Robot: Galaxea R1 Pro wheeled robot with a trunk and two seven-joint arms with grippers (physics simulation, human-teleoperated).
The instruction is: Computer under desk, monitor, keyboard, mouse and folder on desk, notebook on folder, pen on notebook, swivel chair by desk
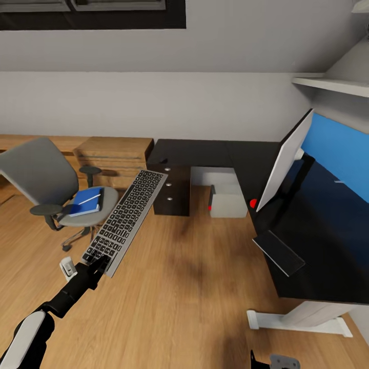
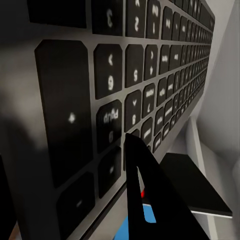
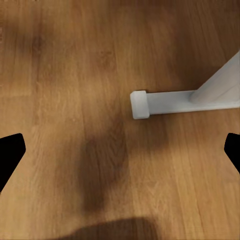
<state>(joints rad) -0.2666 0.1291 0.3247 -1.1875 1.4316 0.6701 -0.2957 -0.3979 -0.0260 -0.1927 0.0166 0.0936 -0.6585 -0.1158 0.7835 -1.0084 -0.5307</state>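
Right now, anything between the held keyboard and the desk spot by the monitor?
Nothing visible before the desk. The left gripper holds the keyboard over open floor; a flat dark object lies on the desk in front of the monitor.

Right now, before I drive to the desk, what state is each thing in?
keyboard: held off the floor by one end
left gripper: shut on the keyboard
right gripper: open, empty, over the floor
monitor: upright on the desk
computer: under the desk
folder: on the swivel chair

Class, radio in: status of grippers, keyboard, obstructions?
Left gripper shut on keyboard, held above floor. Right gripper open, empty. Desk ahead; monitor on it.
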